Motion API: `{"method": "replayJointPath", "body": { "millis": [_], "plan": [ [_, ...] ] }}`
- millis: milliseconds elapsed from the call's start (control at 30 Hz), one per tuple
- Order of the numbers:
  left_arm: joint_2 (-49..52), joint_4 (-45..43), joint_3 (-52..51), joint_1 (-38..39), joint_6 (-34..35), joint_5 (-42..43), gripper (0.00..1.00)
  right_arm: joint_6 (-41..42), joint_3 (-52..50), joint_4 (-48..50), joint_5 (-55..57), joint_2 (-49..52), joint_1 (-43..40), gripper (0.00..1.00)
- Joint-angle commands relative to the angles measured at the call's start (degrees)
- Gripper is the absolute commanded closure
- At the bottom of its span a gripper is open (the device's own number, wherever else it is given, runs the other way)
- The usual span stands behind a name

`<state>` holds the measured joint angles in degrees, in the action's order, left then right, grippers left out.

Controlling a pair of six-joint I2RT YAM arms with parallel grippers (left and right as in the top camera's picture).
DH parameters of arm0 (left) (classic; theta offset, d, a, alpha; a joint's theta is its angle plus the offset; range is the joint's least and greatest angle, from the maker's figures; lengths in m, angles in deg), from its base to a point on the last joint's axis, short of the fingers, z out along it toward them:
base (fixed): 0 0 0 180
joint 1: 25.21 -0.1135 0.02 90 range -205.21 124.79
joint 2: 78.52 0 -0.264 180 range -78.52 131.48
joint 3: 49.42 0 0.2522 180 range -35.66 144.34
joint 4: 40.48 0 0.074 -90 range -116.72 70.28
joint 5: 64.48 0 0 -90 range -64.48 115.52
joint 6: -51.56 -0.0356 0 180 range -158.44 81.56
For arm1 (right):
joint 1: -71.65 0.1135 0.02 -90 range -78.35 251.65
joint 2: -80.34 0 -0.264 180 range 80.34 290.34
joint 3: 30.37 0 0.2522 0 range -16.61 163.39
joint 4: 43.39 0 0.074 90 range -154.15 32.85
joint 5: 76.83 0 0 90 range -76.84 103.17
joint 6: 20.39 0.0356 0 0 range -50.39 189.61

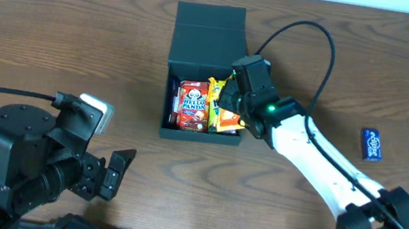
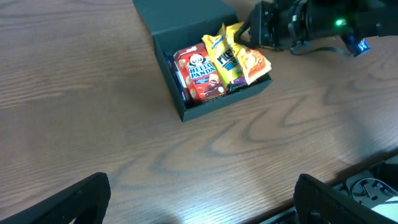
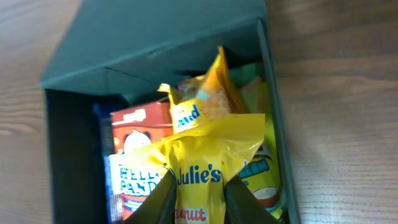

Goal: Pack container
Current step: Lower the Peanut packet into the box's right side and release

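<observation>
Near left first: the left gripper (image 1: 114, 172) hung over the tabletop (image 1: 56, 29), jaws spread wide and empty, well apart from everything else.

Moving right, the container (image 1: 210, 25) sat on the tabletop around the middle, toward the far side. Its lid was flapped open and lay back on the far side. Inside, a red Hello Panda box (image 1: 192, 105) stood in the left part. Something dark blue was squeezed between it and the left wall, too hidden to name.

Just right of that box, a yellow packet (image 3: 205, 149) stuck up tilted out of the container's right half, its top above the rim. More yellow and orange wrappers were bunched under and behind it.

And there was the right gripper (image 3: 200, 190), over the container's far-right corner, jaws clamped on that yellow packet with one finger on each face of it. Its white arm ran back to the near right.

Out on the right, a small blue packet (image 1: 372, 144) lay flat on the tabletop, well apart from the container.
</observation>
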<state>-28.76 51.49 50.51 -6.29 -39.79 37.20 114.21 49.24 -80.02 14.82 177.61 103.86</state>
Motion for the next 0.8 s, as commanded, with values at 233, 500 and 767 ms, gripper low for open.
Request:
{"method": "replayJointPath", "body": {
  "millis": [233, 500, 767],
  "plan": [
    [0.0, 0.1, 1.0, 0.0, -0.4, 0.3, 0.05, 1.2, 1.3, 0.1, 0.9, 0.4, 0.5, 0.51],
    [0.0, 0.1, 1.0, 0.0, -0.4, 0.3, 0.05, -3.7, 7.5, -2.1, -0.5, -1.4, 0.4, 0.56],
    [0.0, 0.1, 1.0, 0.0, -0.4, 0.3, 0.05, -12.2, 11.0, -2.9, 4.4, -1.3, 0.4, 0.99]
  ]
}}
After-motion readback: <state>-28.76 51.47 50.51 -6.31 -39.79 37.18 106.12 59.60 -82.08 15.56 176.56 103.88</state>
